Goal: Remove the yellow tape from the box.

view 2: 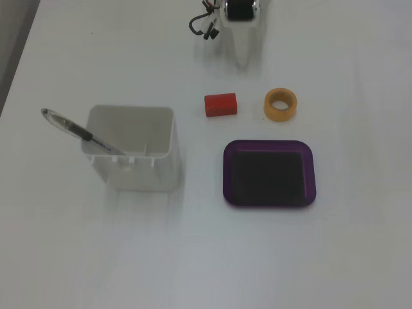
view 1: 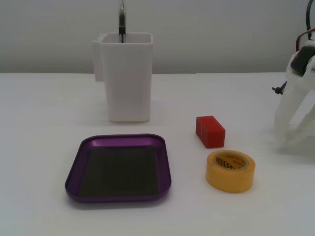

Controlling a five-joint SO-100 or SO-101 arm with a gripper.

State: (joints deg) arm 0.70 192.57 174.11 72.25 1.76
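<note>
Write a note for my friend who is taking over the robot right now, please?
Gripper: at the table edge, away from everything, holding nothing; it is shut.
Yellow-orange roll of tape: flat on the table beside the shallow metallic purple tray, not in it.
Small red block: on the table by the roll.
Tall white container: holds a pen.
Done: tape is out, tray empty.
Left: nothing visible.

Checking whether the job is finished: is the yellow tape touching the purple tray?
Apart. In a fixed view from above, bare white table separates the yellow tape from the purple tray's rim; the tape sits outside it.
</note>
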